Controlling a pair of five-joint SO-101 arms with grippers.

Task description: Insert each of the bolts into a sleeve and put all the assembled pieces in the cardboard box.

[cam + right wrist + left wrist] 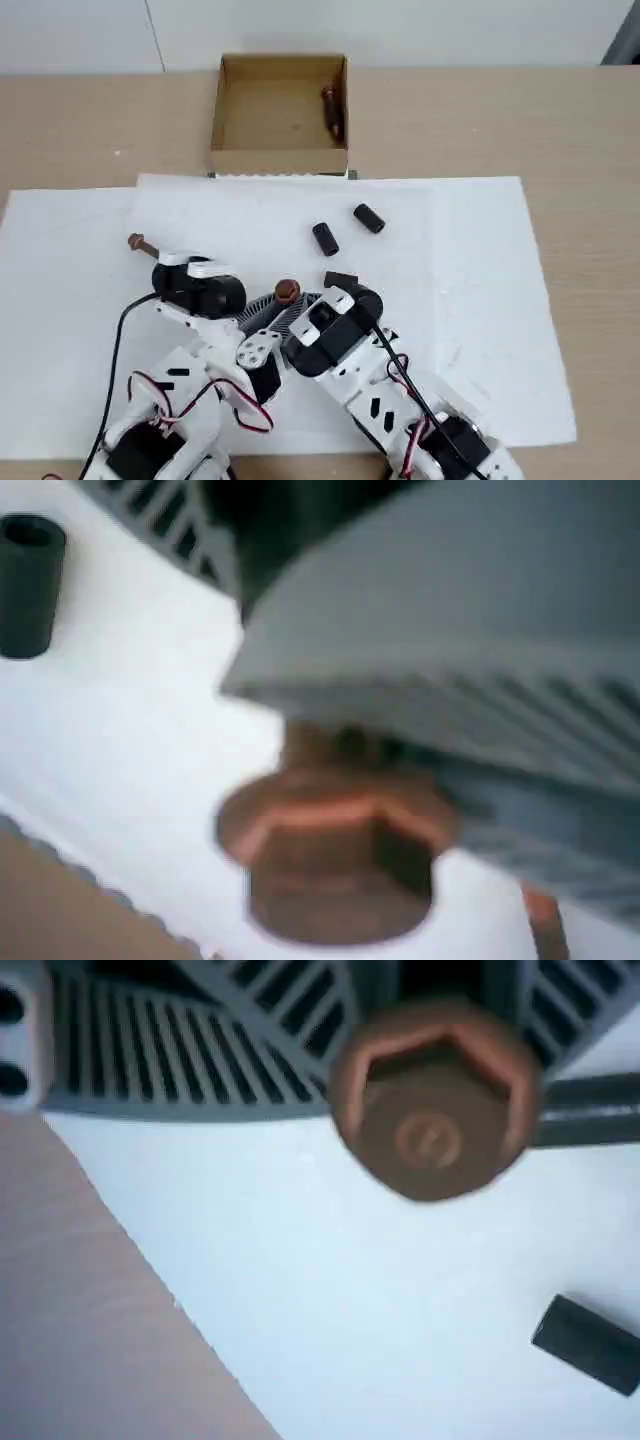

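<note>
Copper bolt (pixel 335 855) near black sleeve (pixel 30 585)

A robotics lab bench, I'd say: wooden table (pixel 590 130), white paper (pixel 480 270) spread out, bare wall (pixel 400 25), wired arms (pixel 335 345).

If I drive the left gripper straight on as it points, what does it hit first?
The bolt, right at its tip; beyond it probably the white paper, though depth is unclear.

A light wood-grain bench (pixel 580 130) runs across the room. A white sheet (pixel 480 300) covers its middle and near part. Behind its far edge stands a pale wall (pixel 400 30), evenly lit, crossed by a thin vertical seam (pixel 155 35).
</note>
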